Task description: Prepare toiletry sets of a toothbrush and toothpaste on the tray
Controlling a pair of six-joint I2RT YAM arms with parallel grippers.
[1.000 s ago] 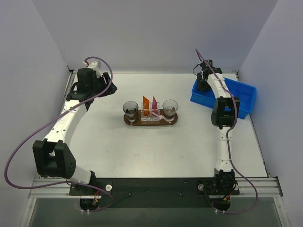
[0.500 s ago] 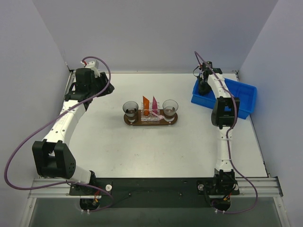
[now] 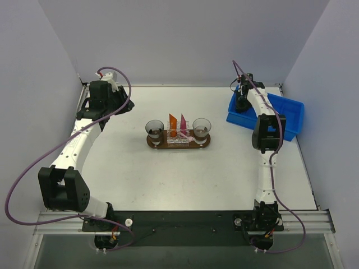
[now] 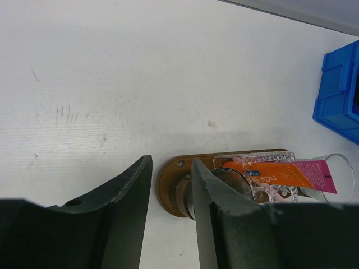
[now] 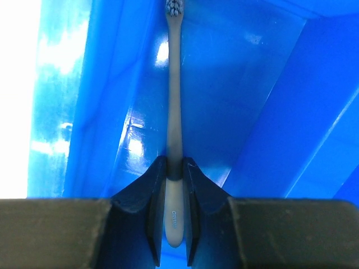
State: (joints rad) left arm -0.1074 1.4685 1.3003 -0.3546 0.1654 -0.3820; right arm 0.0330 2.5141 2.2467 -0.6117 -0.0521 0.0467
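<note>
In the bin (image 5: 269,112), the right gripper (image 5: 174,161) seems clamped on the toothbrush (image 5: 174,84) handle, bristles pointing away. The left gripper (image 4: 170,163) gapes, empty.

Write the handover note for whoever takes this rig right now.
Left gripper: open, empty, off to the far left, away from the tray.
Right gripper: shut on a toothbrush, down in the blue bin.
Done: orange toothpaste and magenta toothpaste are on the tray between two glass cups, with what looks like one pink toothbrush.
Left: lift the gripped toothbrush out and set it on the tray.
</note>
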